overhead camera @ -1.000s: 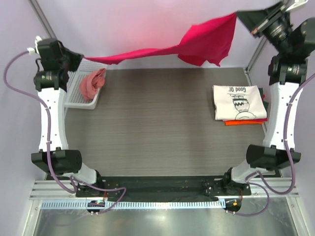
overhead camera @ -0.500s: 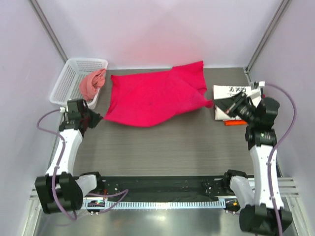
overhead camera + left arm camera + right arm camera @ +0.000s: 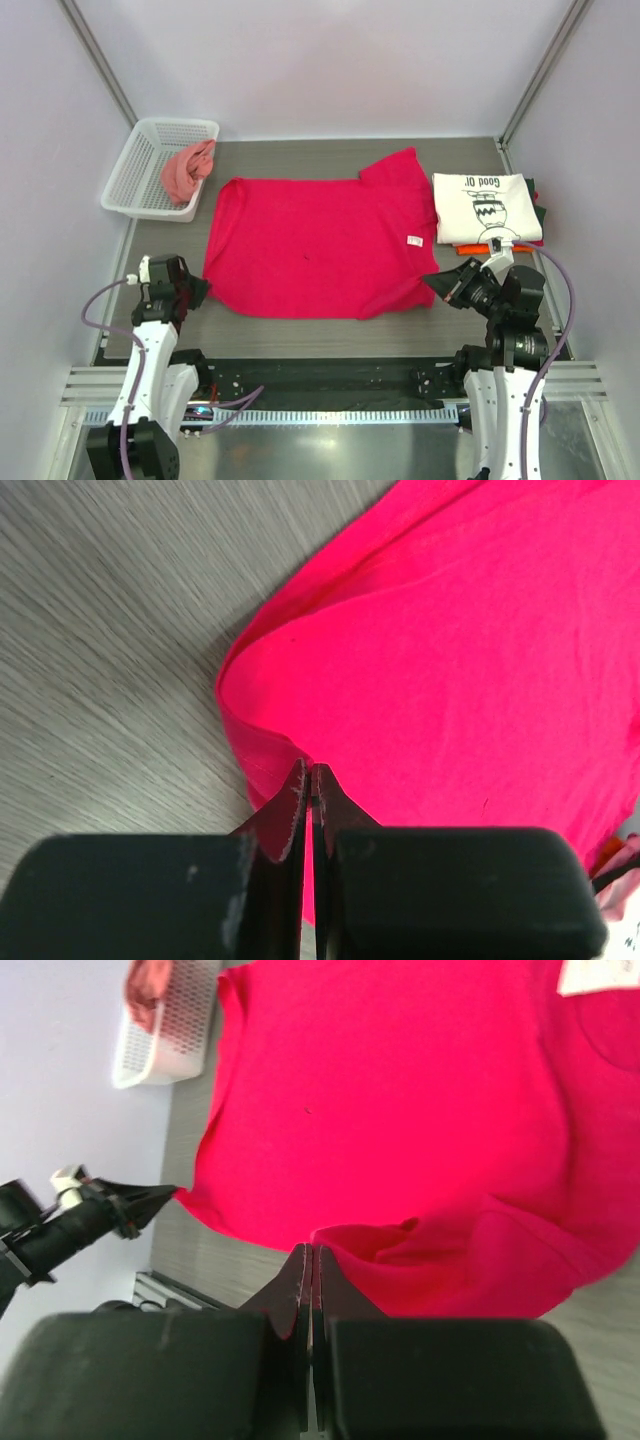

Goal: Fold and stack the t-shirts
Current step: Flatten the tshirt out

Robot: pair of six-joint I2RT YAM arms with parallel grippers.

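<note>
Grey table [image 3: 290, 160]: crimson t-shirt [image 3: 315, 245] spread flat; left jaws, right jaws each pinching its near corners.

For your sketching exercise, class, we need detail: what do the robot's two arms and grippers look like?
Both the left arm and right arm have white links with black joint housings. A lilac cable loops beside each. The left gripper and right gripper are black, with fingers tapering to points.
</note>
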